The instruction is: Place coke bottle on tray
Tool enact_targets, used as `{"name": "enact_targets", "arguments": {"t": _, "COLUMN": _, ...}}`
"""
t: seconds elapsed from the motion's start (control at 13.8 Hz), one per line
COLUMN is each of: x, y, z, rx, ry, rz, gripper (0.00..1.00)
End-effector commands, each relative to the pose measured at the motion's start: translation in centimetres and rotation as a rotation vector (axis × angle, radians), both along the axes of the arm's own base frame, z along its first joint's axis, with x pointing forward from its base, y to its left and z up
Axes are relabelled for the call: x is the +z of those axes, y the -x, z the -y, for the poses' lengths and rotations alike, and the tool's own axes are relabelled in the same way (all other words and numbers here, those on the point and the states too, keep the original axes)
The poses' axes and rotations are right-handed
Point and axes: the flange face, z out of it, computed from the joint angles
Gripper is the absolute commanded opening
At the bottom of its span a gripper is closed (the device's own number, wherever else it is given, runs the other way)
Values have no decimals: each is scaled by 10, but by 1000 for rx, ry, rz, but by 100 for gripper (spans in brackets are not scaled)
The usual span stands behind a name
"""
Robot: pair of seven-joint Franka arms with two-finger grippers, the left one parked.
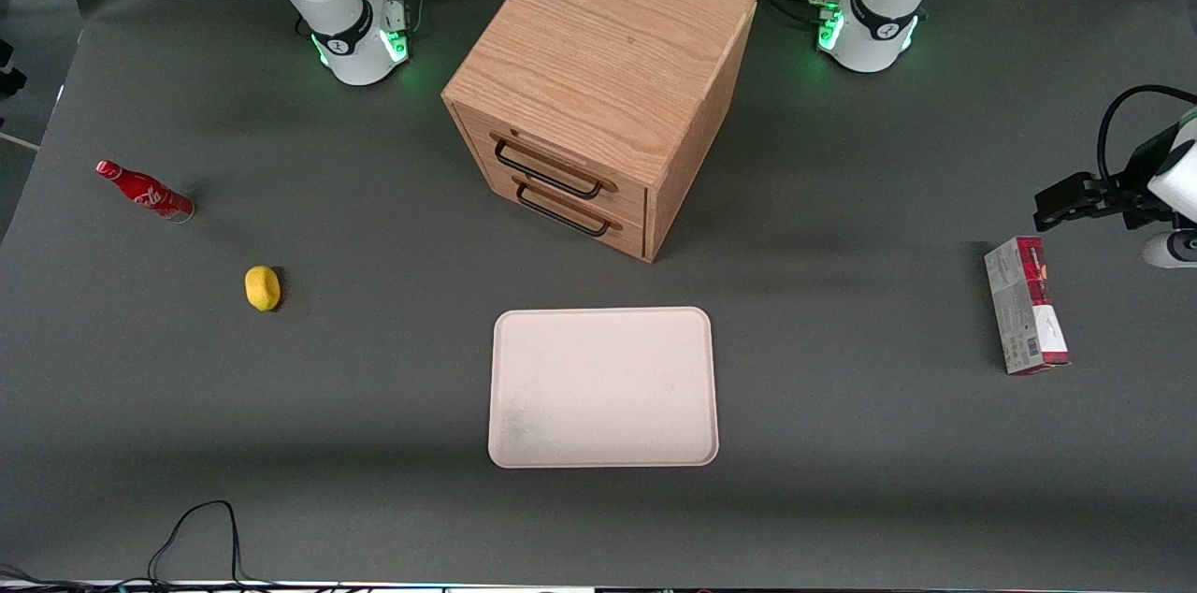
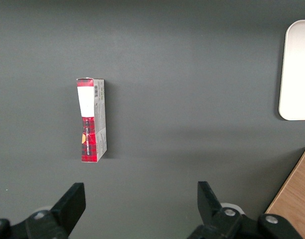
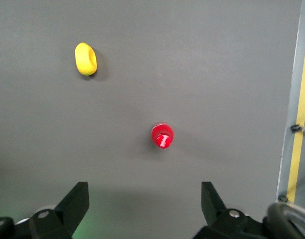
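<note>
Coke bottle (image 3: 162, 135) first: it stands upright on the grey table (image 1: 842, 481), seen cap-on from straight above in the right wrist view, untouched. The gripper (image 3: 142, 209) hangs high over it with its two fingers (image 3: 75, 201) spread wide and nothing between them; the bottle sits a little off the midline between them, so the aim is close but not exact.

From here the main risk, as I judge it, is the descent. A slim upright bottle with a small base tips easily; if one finger meets the cap or the shoulder on the way down, it will topple and roll across the table. Closing too high, on the narrow neck, could let it swing or slip out during the carry.

A lemon (image 3: 85, 59) lies well apart from the bottle, nearer the front camera, and should not interfere. In the front view the bottle (image 1: 145, 191) is toward the working arm's end of the table, well apart from the tray (image 1: 603, 443), which lies bare in front of the wooden cabinet (image 1: 598, 79). That long carry gives a weak grip time to fail. Setting it down upright on the tray also needs a gentle release, or it may fall over. A red-and-grey carton (image 1: 1026, 317) lies toward the parked arm's end, out of the way.
</note>
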Motion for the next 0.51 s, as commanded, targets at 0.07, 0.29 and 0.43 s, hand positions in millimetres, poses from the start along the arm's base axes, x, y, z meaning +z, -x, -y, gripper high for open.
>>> {"name": "enact_targets", "arguments": {"t": 0.07, "x": -23, "y": -6, "z": 14, "rx": 64, "ry": 29, "rz": -20, "gripper": 100}}
{"name": "enact_targets", "arguments": {"t": 0.29, "x": -42, "y": -14, "z": 12, "rx": 92, "ry": 21, "rz": -83, "gripper": 100}}
{"name": "enact_targets", "arguments": {"t": 0.43, "x": -68, "y": -23, "z": 11, "rx": 111, "ry": 10, "rz": -146, "gripper": 100}}
